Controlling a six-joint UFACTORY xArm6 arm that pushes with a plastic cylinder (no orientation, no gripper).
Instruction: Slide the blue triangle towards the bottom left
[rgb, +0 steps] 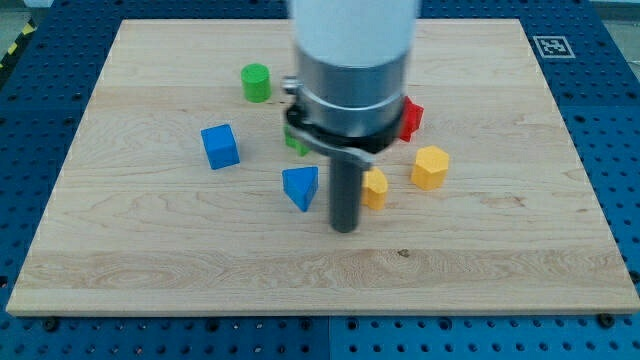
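The blue triangle (300, 186) lies near the middle of the wooden board (150, 260). My tip (344, 229) rests on the board just to the right of the triangle and a little below it, with a small gap between them. The rod rises from the tip into the arm's wide silver and black body (350, 70), which hides part of the board's upper middle.
A blue cube (220, 146) lies left of the triangle. A green cylinder (256, 82) sits above. A green block (293, 138) and a red block (409, 118) are partly hidden by the arm. A yellow block (375, 187) and a yellow hexagon (430, 167) lie to the right.
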